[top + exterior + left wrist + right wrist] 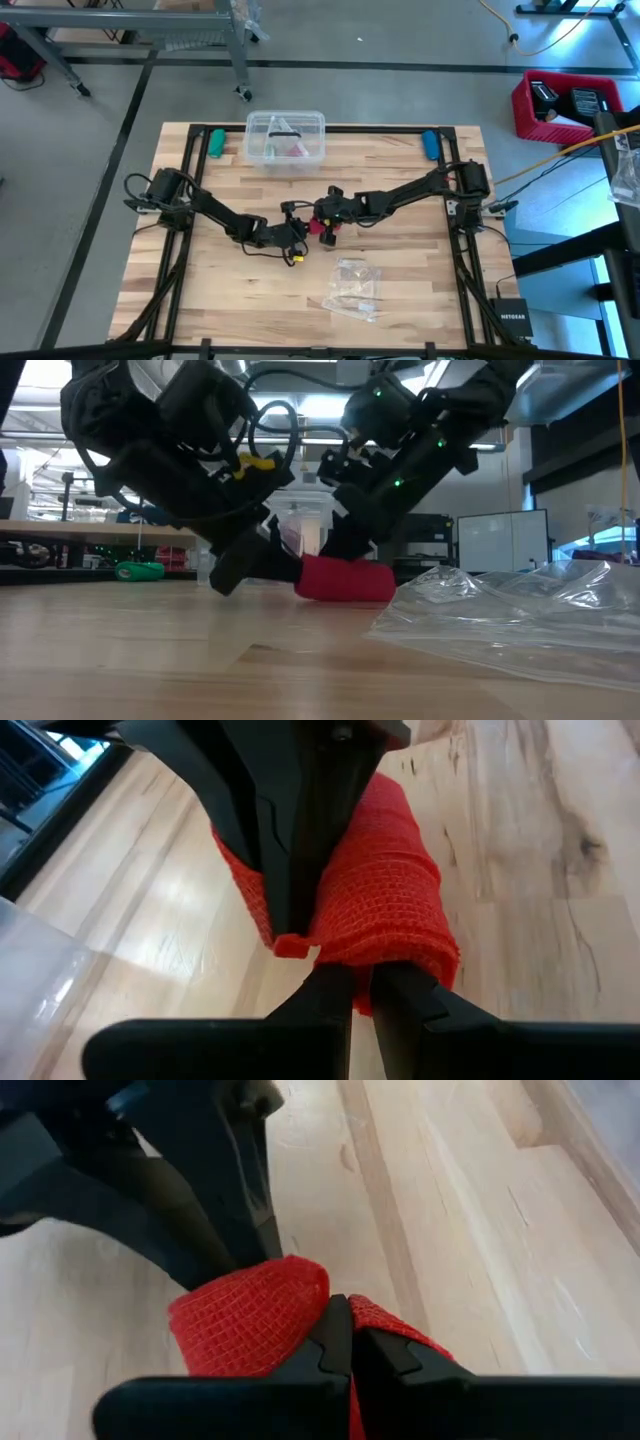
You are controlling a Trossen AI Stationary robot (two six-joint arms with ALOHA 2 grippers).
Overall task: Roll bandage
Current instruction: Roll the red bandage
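We've got both tools mid-counter, left tool (362,985) and right tool (350,1325), each pinching the bandage (345,578), rolled and lying there; keep tension even so the roll stays tight.

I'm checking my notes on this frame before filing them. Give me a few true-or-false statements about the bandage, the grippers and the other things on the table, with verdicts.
1. The bandage is a red roll lying on the table. True.
2. Left gripper and right gripper are both shut on the bandage. True.
3. The bandage lies inside the clear plastic box. False: it is out on the wood, nearer the table's middle.
4. The plastic wrapper is held by the right gripper. False: it lies loose on the table.
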